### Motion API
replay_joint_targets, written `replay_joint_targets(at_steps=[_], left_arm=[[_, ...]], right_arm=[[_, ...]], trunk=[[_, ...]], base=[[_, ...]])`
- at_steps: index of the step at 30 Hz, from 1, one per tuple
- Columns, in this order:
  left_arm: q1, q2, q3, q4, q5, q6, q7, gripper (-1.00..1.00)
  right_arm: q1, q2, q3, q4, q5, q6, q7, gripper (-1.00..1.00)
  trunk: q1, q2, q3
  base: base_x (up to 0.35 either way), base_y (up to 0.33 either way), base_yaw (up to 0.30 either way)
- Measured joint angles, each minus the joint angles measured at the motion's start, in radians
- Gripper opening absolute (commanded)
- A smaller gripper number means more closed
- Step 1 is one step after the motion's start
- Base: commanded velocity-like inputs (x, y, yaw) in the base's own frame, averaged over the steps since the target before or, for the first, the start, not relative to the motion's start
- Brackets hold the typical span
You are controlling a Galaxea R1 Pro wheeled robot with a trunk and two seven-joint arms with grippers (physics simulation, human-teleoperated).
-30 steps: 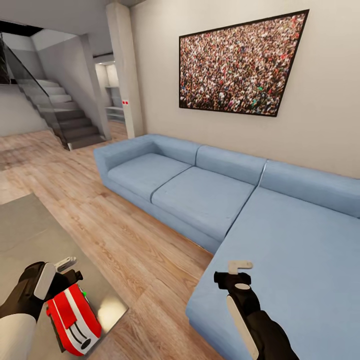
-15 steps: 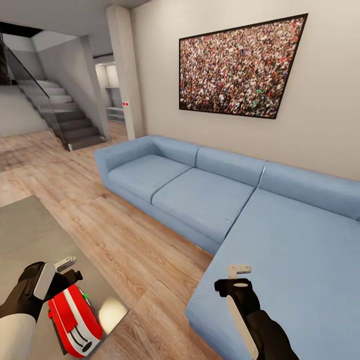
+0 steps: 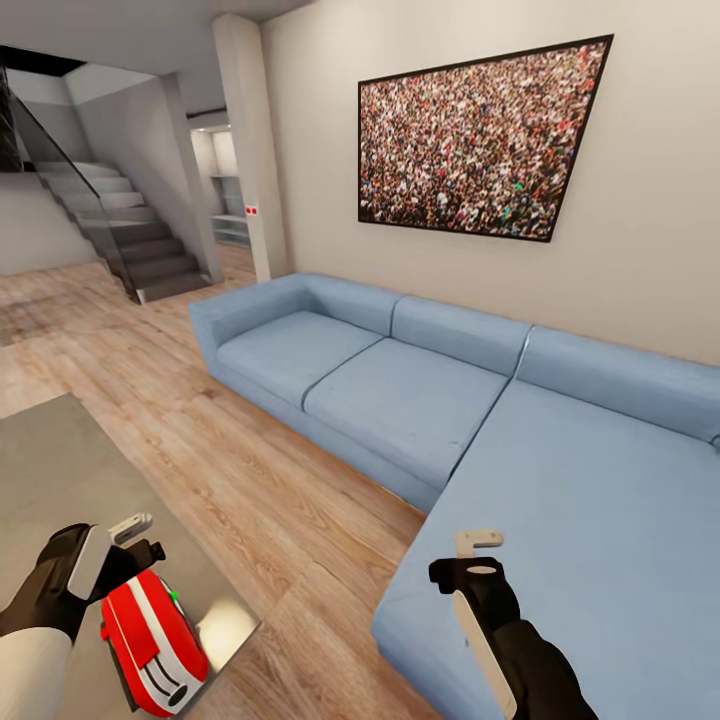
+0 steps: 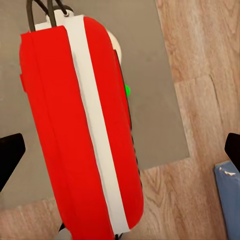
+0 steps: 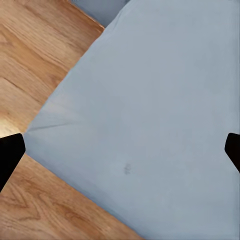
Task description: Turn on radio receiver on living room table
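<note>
The radio lies on the near corner of the grey table, right under your left gripper, whose fingers are spread wide on either side of it without touching. Your largest neighbour is the light-blue sofa, with your right gripper hanging over its seat, fingers also spread. A framed crowd photo hangs above. The radio is glossy red with a white stripe and a small green light. Wood floor surrounds the table.
</note>
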Motion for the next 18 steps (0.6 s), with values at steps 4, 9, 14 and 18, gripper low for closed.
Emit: replay_joint_targets(at_steps=[4,9,14,18], left_arm=[[0.000,0.001,0.000,0.000,0.000,0.000,0.000,1.00],[0.001,0.001,0.000,0.000,0.000,0.000,0.000,1.00],[0.001,0.000,0.000,0.000,0.000,0.000,0.000,1.00],[0.001,0.000,0.000,0.000,0.000,0.000,0.000,1.00]], right_arm=[[0.000,0.000,0.000,0.000,0.000,0.000,0.000,1.00],[0.000,0.000,0.000,0.000,0.000,0.000,0.000,1.00],[0.000,0.000,0.000,0.000,0.000,-0.001,0.000,1.00],[0.000,0.000,0.000,0.000,0.000,-0.001,0.000,1.00]], trunk=[[-0.015,0.028,0.013],[-0.035,0.063,0.028],[-0.054,0.098,0.044],[-0.069,0.126,0.056]], base=[[0.000,0.000,0.000],[0.000,0.000,0.000],[0.000,0.000,0.000],[0.000,0.000,0.000]])
